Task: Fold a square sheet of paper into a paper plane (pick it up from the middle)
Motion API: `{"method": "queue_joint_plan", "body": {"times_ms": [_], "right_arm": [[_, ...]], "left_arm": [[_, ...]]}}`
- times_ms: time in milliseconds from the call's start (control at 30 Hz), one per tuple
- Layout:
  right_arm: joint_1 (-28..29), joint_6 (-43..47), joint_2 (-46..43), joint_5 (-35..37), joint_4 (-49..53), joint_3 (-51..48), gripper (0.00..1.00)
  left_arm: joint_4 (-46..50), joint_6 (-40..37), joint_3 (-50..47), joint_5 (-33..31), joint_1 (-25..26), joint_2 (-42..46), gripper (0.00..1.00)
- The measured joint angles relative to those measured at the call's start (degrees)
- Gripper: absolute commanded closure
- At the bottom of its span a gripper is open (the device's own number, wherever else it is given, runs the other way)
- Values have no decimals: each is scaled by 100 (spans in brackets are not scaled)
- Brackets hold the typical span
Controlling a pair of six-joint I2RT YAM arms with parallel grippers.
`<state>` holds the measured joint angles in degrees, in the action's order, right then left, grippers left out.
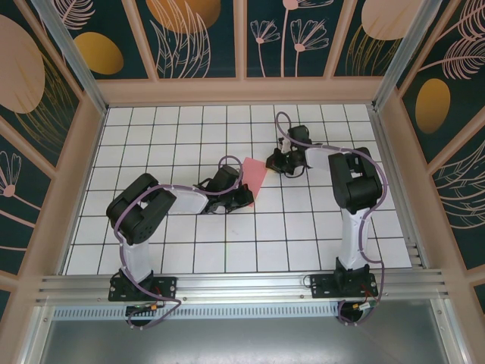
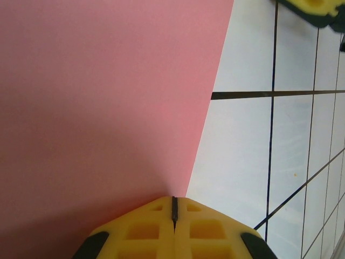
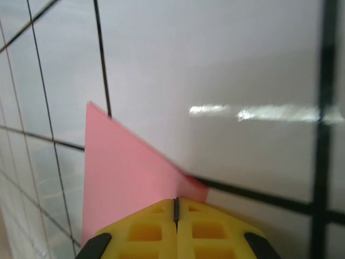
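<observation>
The left gripper [image 2: 174, 198] sits at the bottom edge, its two yellow fingers [image 2: 143, 229] pressed together with just a thin dark seam between them; the square sheet of paper [image 2: 102, 102] spreads pink over the whole left side and runs right down into the fingertips, pinched there beside its right-hand edge; that edge slants straight from the top down to the tips; to the right lies the white table [image 2: 237, 145], crossed by dark grid lines; a yellow, dark-edged piece [image 2: 315, 7] pokes in at the top right corner, cut off by the frame
</observation>
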<state>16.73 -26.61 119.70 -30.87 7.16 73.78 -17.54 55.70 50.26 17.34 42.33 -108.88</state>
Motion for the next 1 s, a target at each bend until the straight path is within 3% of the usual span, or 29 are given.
{"method": "queue_joint_plan", "body": {"times_ms": [300, 633, 800, 1000], "right_arm": [[-367, 129, 79, 660, -26, 369, 100], [24, 122, -726, 48, -444, -702, 100], [407, 116, -756, -140, -562, -984, 100], [407, 105, -660, -175, -586, -992, 100]], "left_arm": [[173, -7, 0, 20, 2, 63, 100], [372, -203, 96, 20, 4, 90, 100], [520, -404, 197, -61, 13, 114, 99], [538, -673, 487, -205, 13, 122, 96]]}}
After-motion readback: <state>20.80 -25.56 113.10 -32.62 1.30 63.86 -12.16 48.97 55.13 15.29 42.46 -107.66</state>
